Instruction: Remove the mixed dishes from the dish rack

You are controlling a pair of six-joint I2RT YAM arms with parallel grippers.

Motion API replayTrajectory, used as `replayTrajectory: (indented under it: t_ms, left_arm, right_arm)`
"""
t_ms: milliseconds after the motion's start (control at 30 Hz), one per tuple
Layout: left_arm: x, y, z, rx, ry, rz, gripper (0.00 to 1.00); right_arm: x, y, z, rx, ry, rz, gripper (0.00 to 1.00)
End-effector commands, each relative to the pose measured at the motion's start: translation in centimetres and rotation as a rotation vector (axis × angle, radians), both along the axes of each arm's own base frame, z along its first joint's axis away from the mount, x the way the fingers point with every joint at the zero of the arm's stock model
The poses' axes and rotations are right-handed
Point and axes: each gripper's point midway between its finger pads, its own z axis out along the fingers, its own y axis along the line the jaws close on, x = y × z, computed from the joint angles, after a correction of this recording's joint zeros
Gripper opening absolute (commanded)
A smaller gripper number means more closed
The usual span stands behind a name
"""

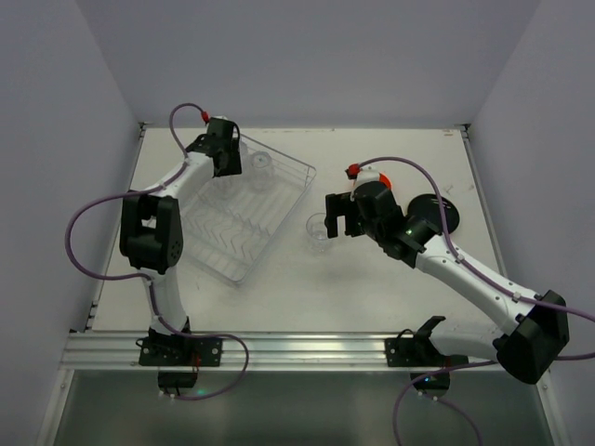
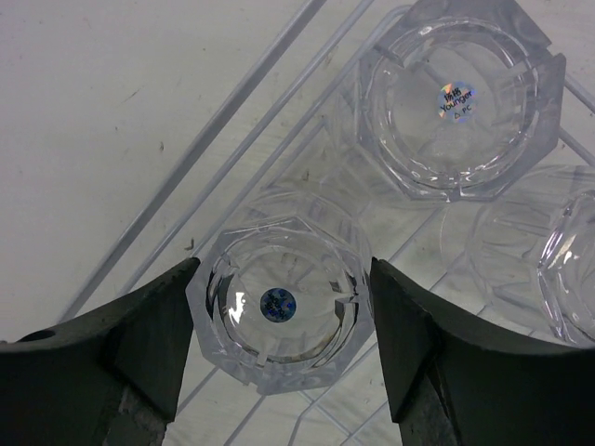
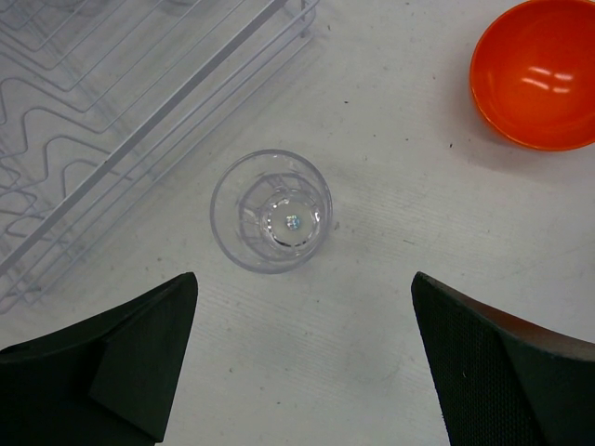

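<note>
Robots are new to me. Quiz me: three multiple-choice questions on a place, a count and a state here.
1. Where is the orange bowl? A in the dish rack; B on the table; C in a gripper.
2. How many tumblers does the left wrist camera show? A one; B three; C five.
3. The right gripper is: A open; B shut on a tumbler; C shut on the bowl.
B: it rests on bare table. B: three in the dish rack. A: fingers apart above the lone tumbler.

This looks like a robot lab. Plain walls (image 1: 307,56) box in the white table (image 1: 372,288) under the fingers (image 3: 121,362).
</note>
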Motion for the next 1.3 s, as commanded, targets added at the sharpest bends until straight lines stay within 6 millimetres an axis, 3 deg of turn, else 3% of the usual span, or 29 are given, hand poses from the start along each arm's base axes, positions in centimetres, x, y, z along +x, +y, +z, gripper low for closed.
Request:
replayTrajectory:
  t_ms: [0, 200, 333, 367, 533, 733, 833, 900, 1000, 1033, 1067, 1100, 1133, 1167, 1200, 1233, 1267]
  left_arm:
    - [0.2, 0.5, 0.6, -0.014, -0.028, 0.041, 0.69]
    - [-0.7, 0.8, 1.3, -0.017, -0.043, 0.057, 0.57]
    - [-1.0, 0.5, 2.8, -0.036, -0.074, 0.049, 0.32]
    - [-1.1, 0.5, 3.5, -0.044, -0.090, 0.047, 0.20]
    - [-1.7, -0.5, 5.2, -0.089, -0.122, 0.018, 0.01]
    - [-2.8, -2.5, 7.3, -0.134, -0.166, -0.037, 0.00]
    - [-3.5, -3.8, 9.3, -0.181, -0.202, -0.080, 0.00]
    - [-4.4, -5.0, 11.6, -0.224, -0.247, -0.131, 0.00]
    - [-6.6, -7.8, 14.5, -0.326, -0.304, -0.278, 0.00]
    - [-8.2, -9.4, 16.6, -0.402, -0.339, -0.371, 0.00]
    - [-9.6, -10.2, 15.9, -0.449, -0.325, -0.405, 0.00]
    - [-10.3, -11.1, 16.9, -0.499, -0.365, -0.450, 0.00]
    - [-12.6, -12.4, 19.1, -0.581, -0.403, -0.544, 0.00]
    - [-13.8, -13.2, 19.6, -0.644, -0.411, -0.577, 0.00]
    - [-15.2, -13.7, 18.5, -0.691, -0.385, -0.608, 0.00]
    - [-17.2, -14.5, 20.7, -0.763, -0.430, -0.669, 0.00]
    - [-18.2, -14.7, 21.0, -0.793, -0.439, -0.695, 0.00]
  right_arm:
    - [0.6, 0.3, 0.8, 0.013, -0.022, -0.005, 0.99]
    - [0.6, 0.3, 0.9, 0.012, -0.022, -0.004, 0.99]
    - [0.6, 0.3, 0.9, 0.013, -0.023, -0.004, 0.99]
    - [0.6, 0.2, 0.9, 0.013, -0.023, -0.006, 0.99]
    - [0.6, 0.3, 0.9, 0.012, -0.022, -0.007, 0.99]
    - [0.6, 0.0, 1.2, 0.013, -0.030, -0.016, 0.99]
    - [0.5, -0.2, 1.5, 0.020, -0.039, -0.024, 0.99]
    - [0.6, -0.5, 1.7, 0.027, -0.053, -0.043, 0.99]
    - [0.7, -0.9, 2.9, 0.066, -0.105, -0.070, 0.99]
    - [0.4, -0.5, 3.2, 0.094, -0.110, -0.045, 0.99]
    - [-0.3, -0.4, 3.9, 0.133, -0.133, -0.023, 0.99]
    - [-0.4, 0.0, 5.0, 0.179, -0.168, -0.001, 0.99]
    - [-0.8, 0.1, 5.6, 0.207, -0.184, 0.017, 0.99]
    - [-1.7, -0.1, 6.6, 0.243, -0.213, 0.035, 0.99]
    - [-2.1, -0.3, 7.1, 0.263, -0.231, 0.041, 0.99]
    - [-2.3, -0.3, 8.1, 0.293, -0.264, 0.051, 0.99]
    - [-3.3, -0.4, 8.6, 0.329, -0.290, 0.086, 0.99]
